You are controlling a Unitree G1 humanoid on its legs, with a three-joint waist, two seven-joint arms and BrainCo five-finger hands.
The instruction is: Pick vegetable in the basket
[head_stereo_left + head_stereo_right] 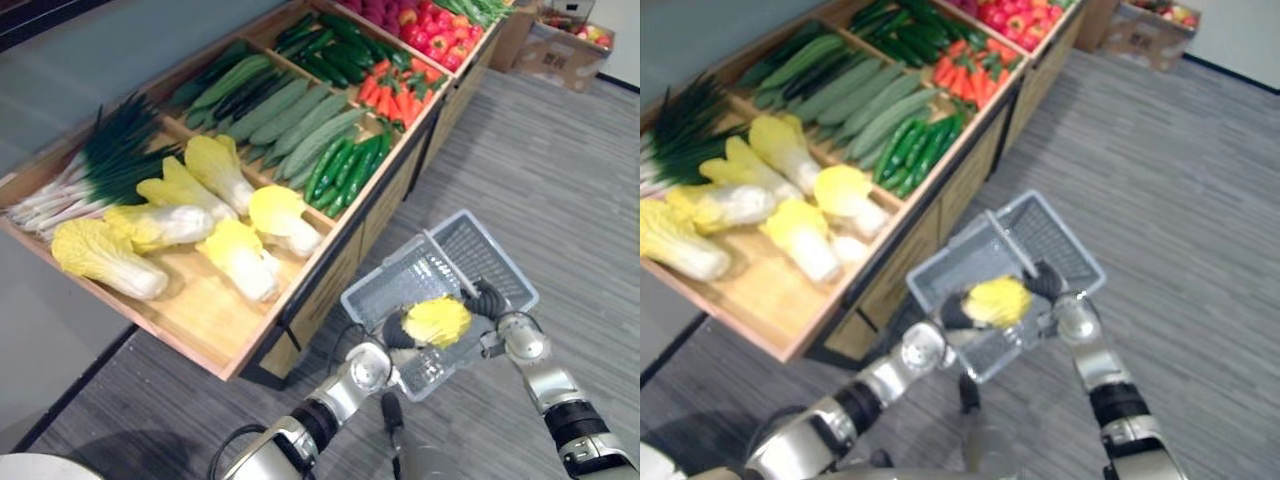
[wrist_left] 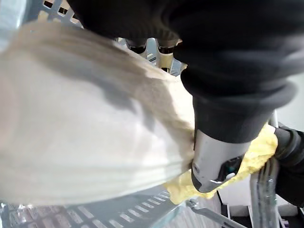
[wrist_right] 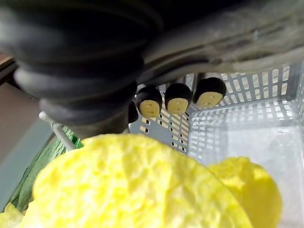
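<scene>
Yellow-leafed cabbage (image 1: 437,320) is held within the near end of the grey basket (image 1: 480,250). The left hand (image 1: 399,335) is curled round its white stem, leaves pointing toward the right hand (image 1: 487,299), which is apparently clamped on the basket's handle.

Overhead stereo; wrists seemingly inside basket (image 3: 247,109)
</scene>
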